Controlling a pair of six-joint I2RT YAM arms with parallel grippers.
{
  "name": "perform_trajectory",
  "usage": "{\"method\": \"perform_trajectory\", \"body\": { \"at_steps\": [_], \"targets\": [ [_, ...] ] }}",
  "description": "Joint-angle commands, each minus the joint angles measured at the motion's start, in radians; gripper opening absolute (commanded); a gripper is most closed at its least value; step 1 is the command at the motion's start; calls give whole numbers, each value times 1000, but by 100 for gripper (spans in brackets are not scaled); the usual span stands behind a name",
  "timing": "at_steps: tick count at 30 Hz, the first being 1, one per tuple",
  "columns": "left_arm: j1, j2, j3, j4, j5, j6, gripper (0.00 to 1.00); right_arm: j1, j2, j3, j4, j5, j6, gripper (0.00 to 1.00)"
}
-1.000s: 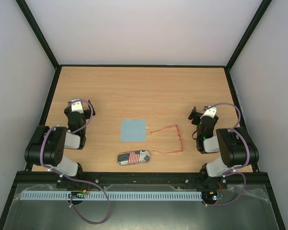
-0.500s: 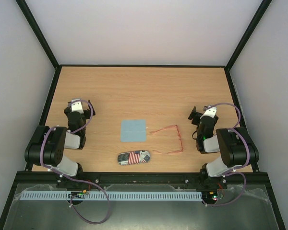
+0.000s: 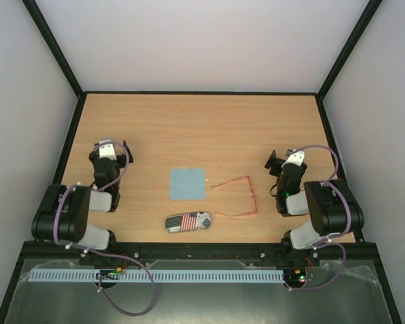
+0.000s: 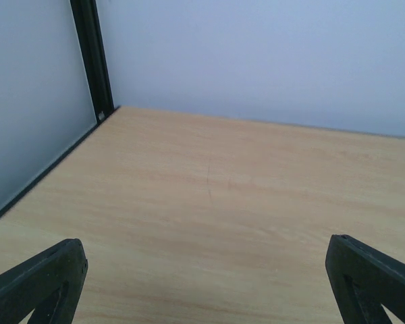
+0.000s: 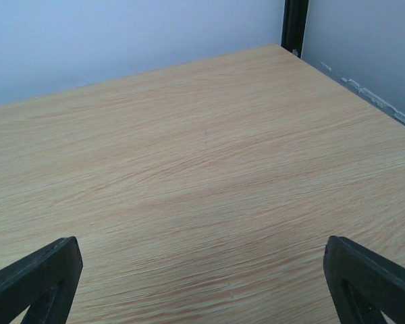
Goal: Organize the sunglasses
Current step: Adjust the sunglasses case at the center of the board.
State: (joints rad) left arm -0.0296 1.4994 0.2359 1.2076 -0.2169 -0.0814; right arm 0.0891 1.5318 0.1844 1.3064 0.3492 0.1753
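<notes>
The sunglasses, a thin reddish-orange wire frame with arms spread open, lie on the wooden table right of centre in the top view. My left gripper rests at the left side, far from them, open and empty; its fingertips show at the bottom corners of the left wrist view over bare wood. My right gripper rests just right of the sunglasses, open and empty; its fingertips frame bare wood in the right wrist view. Neither wrist view shows the sunglasses.
A light blue square cloth lies left of the sunglasses. An oval flag-patterned case lies shut near the front edge. Black frame posts and white walls bound the table.
The left arm has shifted slightly to the left at its base link. Nothing else has moved.
</notes>
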Motion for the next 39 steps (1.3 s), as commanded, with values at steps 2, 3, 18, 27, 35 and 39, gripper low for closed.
{"method": "perform_trajectory", "body": {
  "at_steps": [2,3,18,27,35,39],
  "targets": [
    [-10,-262,64,-247,-2,-17,99,-2,-104,21,-65,22,-8,99],
    [-12,-311,95,-332,-8,-49,99,-2,-156,31,-125,13,-8,99],
    [-18,-512,772,-1287,399,-500,100,-2,-691,594,-1228,-338,251,99],
    [38,-570,764,-1155,745,-723,100,-2,-732,738,-1477,-560,456,99],
    [-38,-529,790,-1200,781,-777,99,7,-633,739,-1481,-825,533,99],
    [-190,-477,890,-1362,631,-663,99,121,-527,774,-1501,-782,500,99]
  ]
}}
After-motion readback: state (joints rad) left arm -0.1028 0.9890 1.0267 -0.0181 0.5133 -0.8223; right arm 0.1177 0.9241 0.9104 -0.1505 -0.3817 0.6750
